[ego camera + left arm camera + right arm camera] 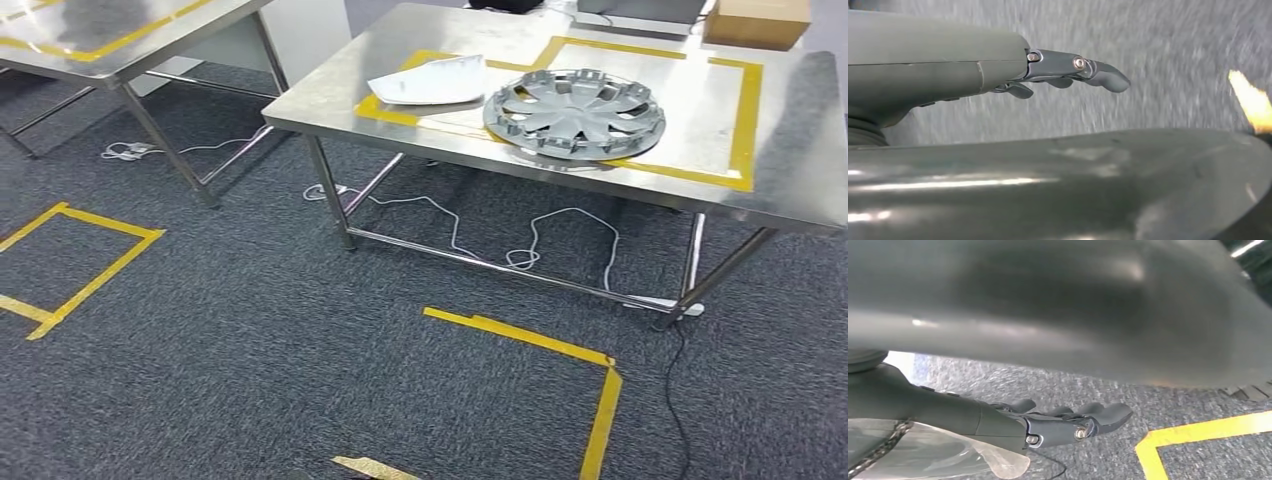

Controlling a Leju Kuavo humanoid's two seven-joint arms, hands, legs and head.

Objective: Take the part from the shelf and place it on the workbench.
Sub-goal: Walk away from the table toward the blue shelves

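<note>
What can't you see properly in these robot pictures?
- Left hand, left wrist view: the floor behind is smeared by motion blur, and a big dark curved body hides what lies below.
- Right hand, right wrist view: a blurred dark mass covers the far side.
- Cardboard box, head view: cut off by the picture edge.
- White part beside the hubcap: its kind can't be told.

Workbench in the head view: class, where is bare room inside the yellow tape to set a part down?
On the workbench, bare steel lies inside the yellow tape outline right of the wheel cover and behind it. The outline's left is crowded by the white sheet.
</note>
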